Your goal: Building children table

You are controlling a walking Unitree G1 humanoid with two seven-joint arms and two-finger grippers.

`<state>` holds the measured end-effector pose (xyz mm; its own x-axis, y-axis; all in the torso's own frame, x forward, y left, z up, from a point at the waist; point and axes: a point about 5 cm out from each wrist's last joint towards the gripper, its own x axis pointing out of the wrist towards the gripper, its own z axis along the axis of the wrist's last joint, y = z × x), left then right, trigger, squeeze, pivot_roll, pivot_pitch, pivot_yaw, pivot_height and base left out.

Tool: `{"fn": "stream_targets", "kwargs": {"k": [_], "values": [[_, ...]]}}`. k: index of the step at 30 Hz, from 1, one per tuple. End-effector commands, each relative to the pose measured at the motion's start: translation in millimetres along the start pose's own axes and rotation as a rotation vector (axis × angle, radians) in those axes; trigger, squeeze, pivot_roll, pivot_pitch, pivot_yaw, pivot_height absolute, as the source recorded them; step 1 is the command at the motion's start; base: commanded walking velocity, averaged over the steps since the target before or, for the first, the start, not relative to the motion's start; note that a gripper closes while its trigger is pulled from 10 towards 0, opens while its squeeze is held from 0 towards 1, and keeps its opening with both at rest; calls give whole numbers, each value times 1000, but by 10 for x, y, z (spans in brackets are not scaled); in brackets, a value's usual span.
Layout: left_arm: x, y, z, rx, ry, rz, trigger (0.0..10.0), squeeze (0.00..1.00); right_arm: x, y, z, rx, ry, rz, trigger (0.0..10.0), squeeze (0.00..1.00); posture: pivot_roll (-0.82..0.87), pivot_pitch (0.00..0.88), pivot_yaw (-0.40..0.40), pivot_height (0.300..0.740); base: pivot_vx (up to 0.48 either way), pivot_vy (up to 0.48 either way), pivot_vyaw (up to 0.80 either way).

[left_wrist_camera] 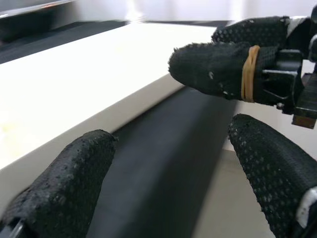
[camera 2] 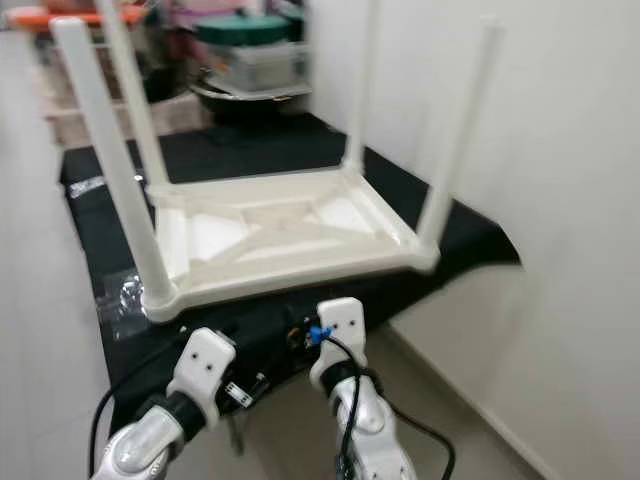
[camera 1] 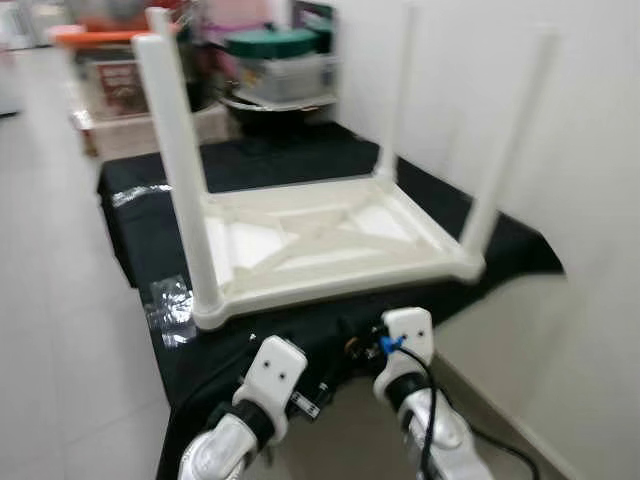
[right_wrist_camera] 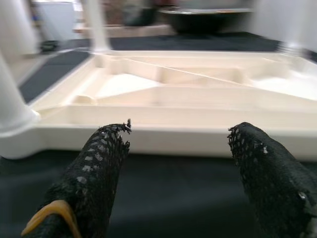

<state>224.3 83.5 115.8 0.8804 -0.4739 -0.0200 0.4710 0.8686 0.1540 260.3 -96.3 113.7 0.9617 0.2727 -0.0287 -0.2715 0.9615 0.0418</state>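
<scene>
A white plastic table (camera 1: 330, 240) lies upside down on a black cloth (camera 1: 280, 160) that covers a low surface, its four legs pointing up. The leg nearest the robot's left (camera 1: 180, 160) is sharp enough to follow; the far legs blur against the pale wall (camera 1: 560, 130) and their tops are cut off. Both arms reach toward the table's near edge. The left gripper (left_wrist_camera: 163, 134) sits just beside that rim with its fingers spread apart, holding nothing; the right gripper's tips show beside it. The right gripper (right_wrist_camera: 178, 148) faces the same edge, near it but apart from it, fingers also wide open. Behind the table, boxes and a dark bowl (camera 1: 275, 105) stand in a blurred heap whose contents cannot be made out
</scene>
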Motion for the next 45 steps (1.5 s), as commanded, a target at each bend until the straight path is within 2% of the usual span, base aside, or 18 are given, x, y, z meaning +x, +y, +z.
{"fn": "stream_targets", "kwargs": {"k": [1,14,18,28,35,39,44,45], "values": [[-17,33,-54,9,25,8,10000,0,6,34,3,0,-4,11,10000,0,58,0,-64,740,356,-319,800],[-15,34,-51,17,27,4,10000,0,13,32,6,6,-5,10,10000,0,60,0,-67,740,78,-427,800],[-12,42,-55,12,32,13,10000,0,27,5,0,48,5,-2,10000,0,59,0,-67,740,0,-480,0],[-4,52,-65,17,43,19,10000,0,33,7,-1,51,8,2,10000,0,58,0,-63,740,0,-480,0],[-8,52,-67,-25,44,22,10000,0,35,8,-7,57,14,8,10000,0,57,0,-67,740,-50,-440,0],[-5,60,-75,-21,48,29,10000,0,40,28,-20,77,21,43,10000,0,57,0,-66,740,-405,-255,0],[2,76,-75,-29,48,39,10000,0,37,79,14,138,12,146,10000,0,58,0,-63,740,0,0,0],[1,79,-80,-31,52,43,10000,0,17,105,32,185,20,251,10000,0,57,0,-65,740,0,0,0]]}}
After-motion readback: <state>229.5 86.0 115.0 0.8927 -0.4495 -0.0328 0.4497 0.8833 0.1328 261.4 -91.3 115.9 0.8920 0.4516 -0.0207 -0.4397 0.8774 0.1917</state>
